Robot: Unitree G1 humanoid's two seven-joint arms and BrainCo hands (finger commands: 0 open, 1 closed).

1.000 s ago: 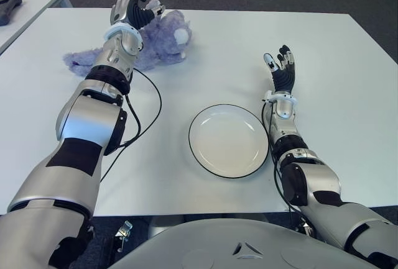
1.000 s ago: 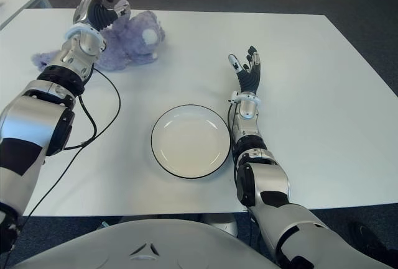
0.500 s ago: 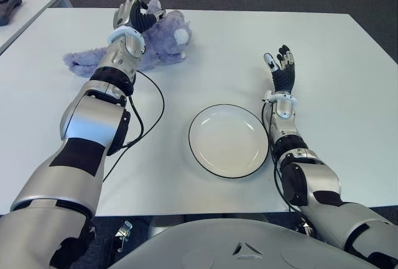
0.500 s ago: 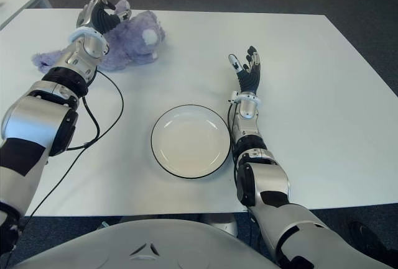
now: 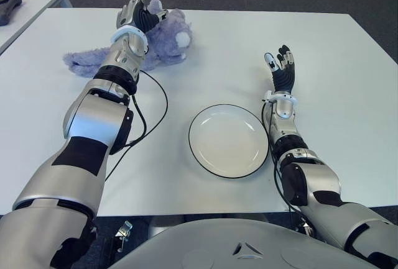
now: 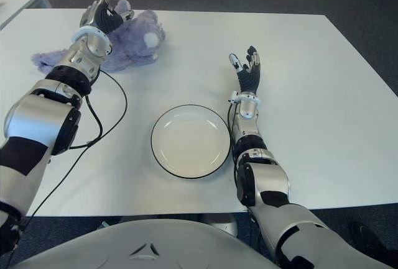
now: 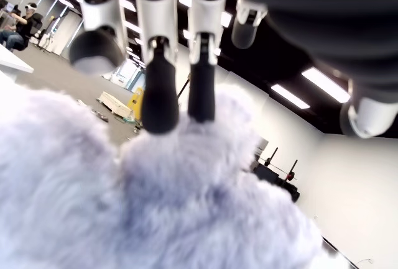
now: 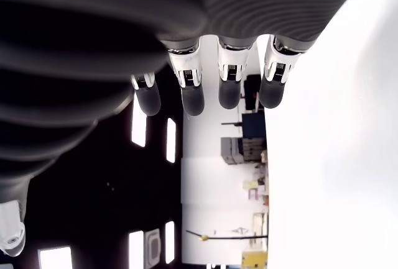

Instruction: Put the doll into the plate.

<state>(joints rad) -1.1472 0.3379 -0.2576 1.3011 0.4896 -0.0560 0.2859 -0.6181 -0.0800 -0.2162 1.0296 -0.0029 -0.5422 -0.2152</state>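
Our left hand (image 5: 140,15) sits over the fluffy purple plush doll (image 5: 163,39) at the far left of the white table (image 5: 348,64), fingers closing, fingertips (image 7: 160,117) touching fur. Our right hand (image 5: 283,67) shows open-fingered, right of the empty round white plate with a dark rim (image 5: 228,140).

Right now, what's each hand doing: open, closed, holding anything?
Left hand: over the purple doll, fingers reaching into its fur and closing.
Right hand: open and holding nothing, beyond the plate on its right.

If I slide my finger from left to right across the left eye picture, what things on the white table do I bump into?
purple doll with the left hand on it → plate → right hand, fingers spread, holding nothing.
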